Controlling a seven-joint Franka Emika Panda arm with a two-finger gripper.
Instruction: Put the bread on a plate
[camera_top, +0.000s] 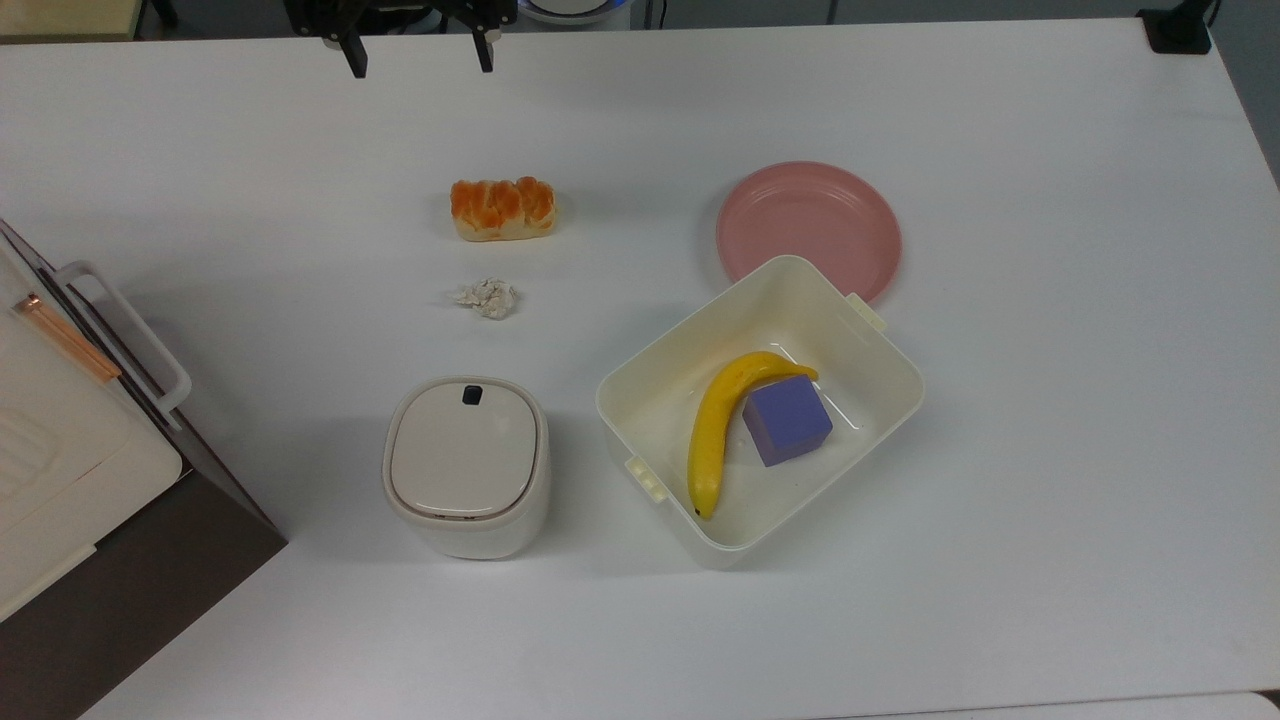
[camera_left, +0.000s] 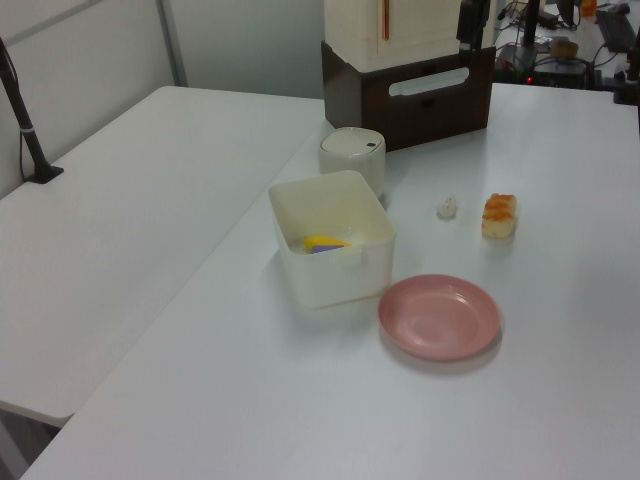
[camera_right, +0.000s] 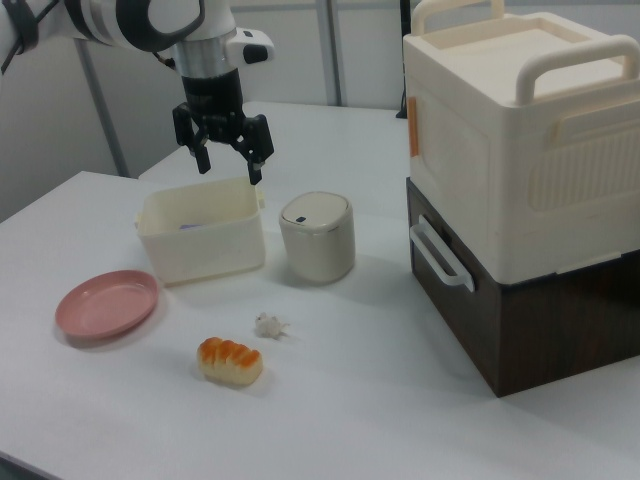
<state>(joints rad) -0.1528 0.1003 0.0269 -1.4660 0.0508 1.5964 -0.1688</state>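
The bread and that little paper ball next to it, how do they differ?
The bread is an oblong loaf with a glossy orange-brown lumpy top and pale sides; the paper ball is whitish and crumpled, with an irregular shape. The bread is clearly larger than the paper ball. In the top view the bread lies nearer the open hand than the paper ball does. Both rest free on the white table, apart from each other.

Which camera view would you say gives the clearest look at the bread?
The top view: the bread sits unobstructed, showing its lumpy orange-brown top and pale side. The right view shows it close too, from a low angle. In the left view it is far off, with little detail.
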